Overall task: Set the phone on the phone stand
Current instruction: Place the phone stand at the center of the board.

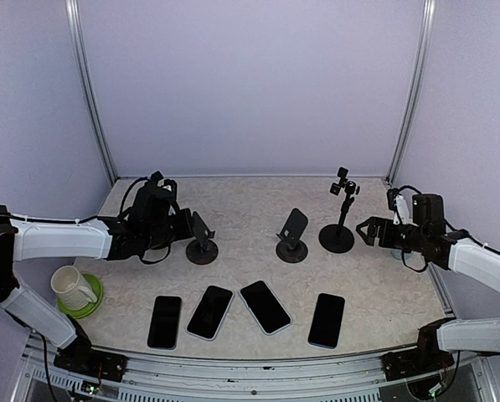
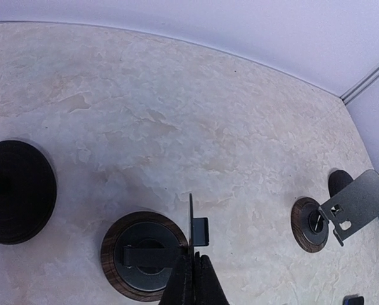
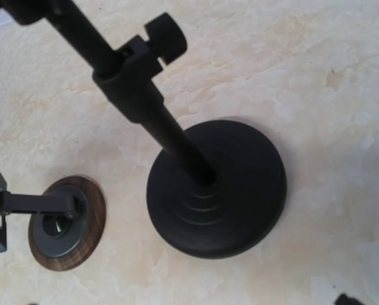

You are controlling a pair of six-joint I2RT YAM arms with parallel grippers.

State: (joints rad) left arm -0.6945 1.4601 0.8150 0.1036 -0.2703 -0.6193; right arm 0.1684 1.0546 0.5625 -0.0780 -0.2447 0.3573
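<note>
Phones: four, all face-up and flat along the near edge of the table, none on a stand. From the left: far-left phone, second phone tilted right, third phone tilted left with its far corner close to the second, right phone apart from the others.

Left of the row: white mug on a green saucer.

Behind the phones, four stands in a line, the far-left one mostly hidden behind the left gripper:
- left stand, round wood-rimmed base, thin plate upright
- middle stand, same type, plate tilted back
- pole stand, black disc base, tall post with a clamp head on top

Left gripper is clenched, with its fingers pressed together. In the left wrist view the tips meet right at the lower edge of the left stand's plate. I can't tell whether the plate is nipped between them.

Right gripper is released, jaws spread wide and holding nothing. It sits just right of the pole stand's base, well above the table.
</note>
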